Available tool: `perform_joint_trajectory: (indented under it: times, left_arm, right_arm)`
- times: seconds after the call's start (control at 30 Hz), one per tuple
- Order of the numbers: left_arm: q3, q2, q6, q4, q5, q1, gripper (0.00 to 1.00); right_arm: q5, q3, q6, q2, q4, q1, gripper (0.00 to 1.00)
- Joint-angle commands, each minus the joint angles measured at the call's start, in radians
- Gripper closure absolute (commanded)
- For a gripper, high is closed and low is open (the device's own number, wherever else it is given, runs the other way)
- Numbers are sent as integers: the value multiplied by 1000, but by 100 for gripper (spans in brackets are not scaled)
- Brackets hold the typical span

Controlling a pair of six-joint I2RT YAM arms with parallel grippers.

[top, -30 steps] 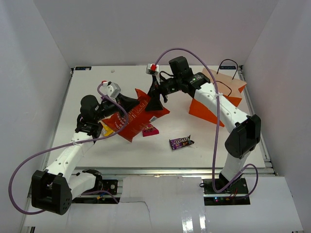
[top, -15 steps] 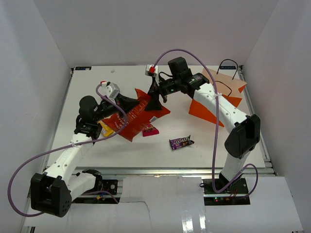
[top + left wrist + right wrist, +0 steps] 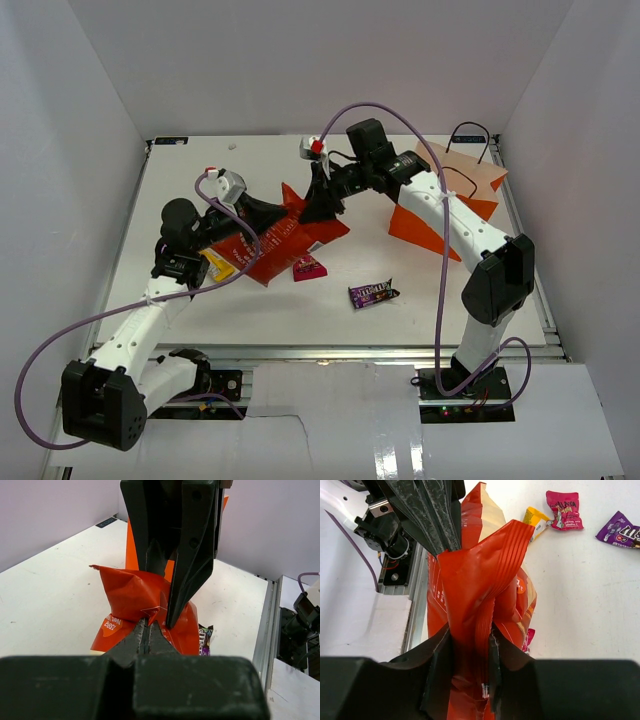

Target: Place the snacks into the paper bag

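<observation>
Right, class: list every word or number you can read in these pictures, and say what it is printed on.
"Net W…", upside down, on the chip bag; the figures beside it are unclear.
Purple candy bar: white lettering, blurred, looks like "Nutties".
Pink packet: print too blurred to read.

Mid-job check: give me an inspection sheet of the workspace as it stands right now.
Surface: white table, no spills seen.
Job's things: chip bag gripped at both ends; pink packet, purple candy bar and yellow packet loose on the table; orange paper bag at the right rear, partly behind the right arm.
Clutter: nothing seen.
Grippers: left gripper shut on a corner of the chip bag; right gripper clamped on its crimped end.
Cables: a purple cable loops off each arm.
Surroundings: white walls on three sides.
</observation>
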State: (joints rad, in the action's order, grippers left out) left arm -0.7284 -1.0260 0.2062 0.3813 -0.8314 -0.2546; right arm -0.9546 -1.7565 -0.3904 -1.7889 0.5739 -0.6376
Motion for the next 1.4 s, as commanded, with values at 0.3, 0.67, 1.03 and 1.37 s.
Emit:
perform_joint_trajectory:
  times: [0.3,0.67,1.03,1.37]
  left_arm:
    - [-65,124,84,44,139,-2,37]
    - [-97,257,64,-18,271,0,31]
    - [29,294,76,-21,264,0,31]
    - [90,293,70,2,233,0,31]
  right_arm:
    - [-62,-95,-18,68,-19,91,92]
    - [-154,-284,129,187,-169,361,92]
    - [-222,-261,242,417,-302,838,92]
    - [-259,-222,275,545,-298,1127,92]
